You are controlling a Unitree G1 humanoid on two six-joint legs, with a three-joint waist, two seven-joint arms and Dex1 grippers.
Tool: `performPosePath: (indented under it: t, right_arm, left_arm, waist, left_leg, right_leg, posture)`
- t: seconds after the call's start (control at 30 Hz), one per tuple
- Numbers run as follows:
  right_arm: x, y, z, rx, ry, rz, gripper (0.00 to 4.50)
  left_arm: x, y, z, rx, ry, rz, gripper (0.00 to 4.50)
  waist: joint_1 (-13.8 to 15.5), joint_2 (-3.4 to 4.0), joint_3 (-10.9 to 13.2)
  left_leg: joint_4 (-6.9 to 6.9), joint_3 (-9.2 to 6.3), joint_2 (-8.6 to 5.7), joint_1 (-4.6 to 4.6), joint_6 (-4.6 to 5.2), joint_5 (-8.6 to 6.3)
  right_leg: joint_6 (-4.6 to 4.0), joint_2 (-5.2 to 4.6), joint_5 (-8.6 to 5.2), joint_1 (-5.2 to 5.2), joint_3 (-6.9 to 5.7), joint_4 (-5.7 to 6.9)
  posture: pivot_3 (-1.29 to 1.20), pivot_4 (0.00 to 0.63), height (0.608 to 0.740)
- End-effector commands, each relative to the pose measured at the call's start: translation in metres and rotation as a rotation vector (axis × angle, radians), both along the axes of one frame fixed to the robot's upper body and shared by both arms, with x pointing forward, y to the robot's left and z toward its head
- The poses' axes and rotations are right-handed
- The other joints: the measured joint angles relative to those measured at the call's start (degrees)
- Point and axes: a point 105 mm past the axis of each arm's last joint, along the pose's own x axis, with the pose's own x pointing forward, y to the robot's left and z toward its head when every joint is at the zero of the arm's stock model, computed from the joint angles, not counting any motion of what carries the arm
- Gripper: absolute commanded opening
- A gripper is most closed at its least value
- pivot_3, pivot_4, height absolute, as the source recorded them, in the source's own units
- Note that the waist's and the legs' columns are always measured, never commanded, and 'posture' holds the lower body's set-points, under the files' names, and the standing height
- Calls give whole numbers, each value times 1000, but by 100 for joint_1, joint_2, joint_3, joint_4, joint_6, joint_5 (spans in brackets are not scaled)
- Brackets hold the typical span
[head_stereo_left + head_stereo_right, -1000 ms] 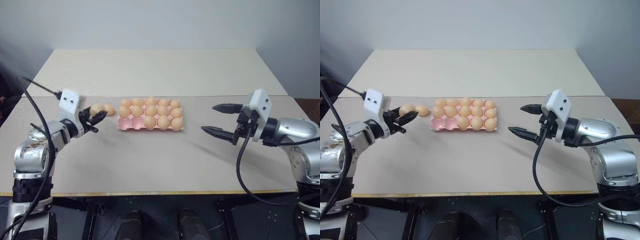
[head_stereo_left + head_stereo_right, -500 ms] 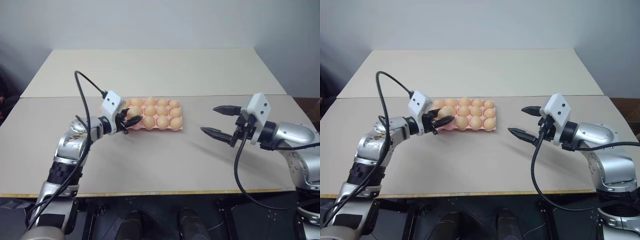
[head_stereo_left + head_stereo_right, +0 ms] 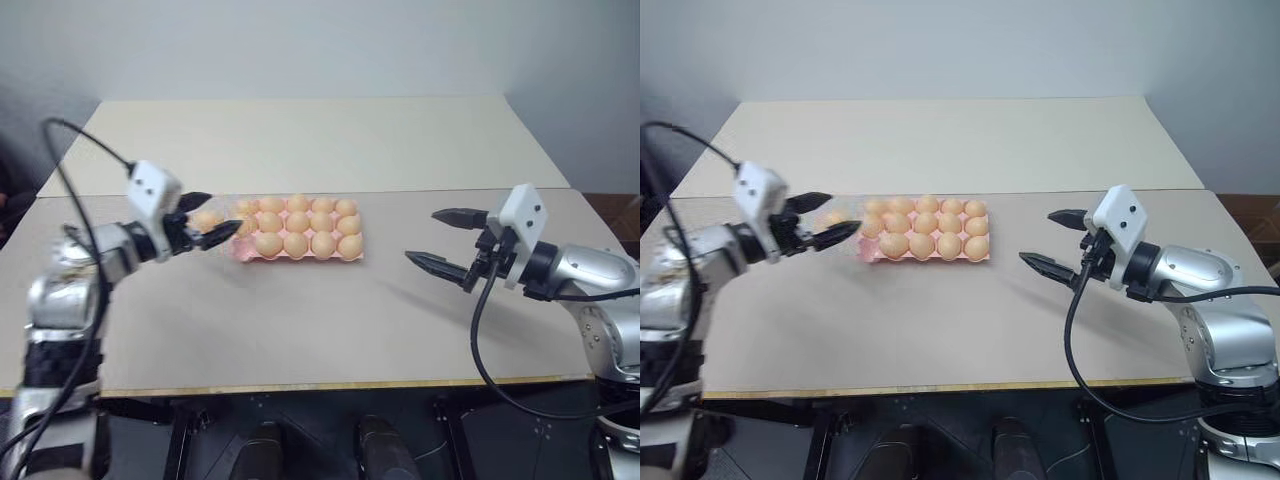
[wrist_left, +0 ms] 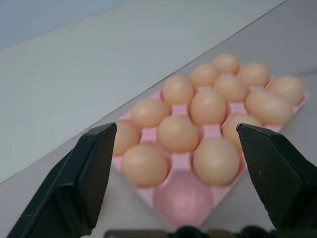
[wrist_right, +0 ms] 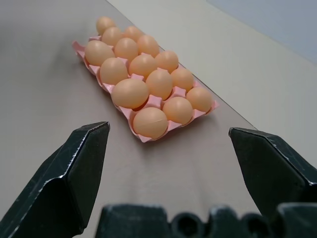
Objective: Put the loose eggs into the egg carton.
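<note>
Fourteen smooth tan-orange eggs [image 3: 296,243] sit in the flat pink moulded egg carton [image 3: 243,254]; one cup at its seven-o'clock corner is empty. One loose egg [image 3: 832,218] lies just beside it at nine o'clock. Two grippers, left gripper [image 3: 218,216] and right gripper [image 3: 452,239], both hold nothing, jaws spread wide.

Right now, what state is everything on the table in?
Egg carton: fourteen cups filled, front-left corner cup empty.
Loose egg: on the table by the carton's left end, not gripped.
Left end effector: open, holding nothing.
Right end effector: open, holding nothing, away from the carton.
</note>
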Motion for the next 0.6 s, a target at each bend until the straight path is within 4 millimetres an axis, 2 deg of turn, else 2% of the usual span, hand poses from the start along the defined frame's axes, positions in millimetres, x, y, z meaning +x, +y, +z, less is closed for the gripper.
performPosePath:
  t: [0.03, 0.1, 0.27, 0.47, 0.6]
  right_arm:
    - [-5, -3, 13, -3, -50, 42, 4500]
    - [-4, -6, 11, -25, -53, 33, 4500]
    - [-4, -10, 8, -40, -38, 36, 4500]
    - [-1, -7, 8, -49, -32, 37, 4500]
    - [0, -7, 10, -53, -43, 35, 4500]
  left_arm:
    - [-20, 20, 18, 31, -88, 1, 4230]
    - [-33, 36, 13, 35, -74, 36, 4230]
    - [-69, 51, 1, -6, 23, -14, 4230]
    - [-68, 49, -1, -27, 16, 21, 4230]
    - [-56, 48, -5, -19, 19, 67, 4230]
  waist:
    - [11, 0, 0]
    - [32, 0, 0]
    - [22, 0, 0]
    - [57, -1, 0]
    - [39, -1, 0]
  left_leg:
    - [0, 0, -1, 0, 0, 0]
    - [0, 1, 0, 0, 0, 0]
    - [-2, 1, 1, -1, 0, -1]
    - [-1, 2, 1, 7, 0, -1]
    - [-4, 2, 2, 3, 0, -1]
  right_leg:
    - [0, -2, 0, 1, 0, -2]
    - [0, -2, 0, 1, -2, -2]
    - [0, -4, 0, 0, 0, -5]
    - [0, -4, 1, 10, -2, -3]
    - [-1, -2, 1, 4, -1, -4]
  posture:
    - [0, 150, 740]
    - [0, 150, 740]
    - [0, 150, 740]
    - [0, 150, 740]
    - [0, 150, 740]
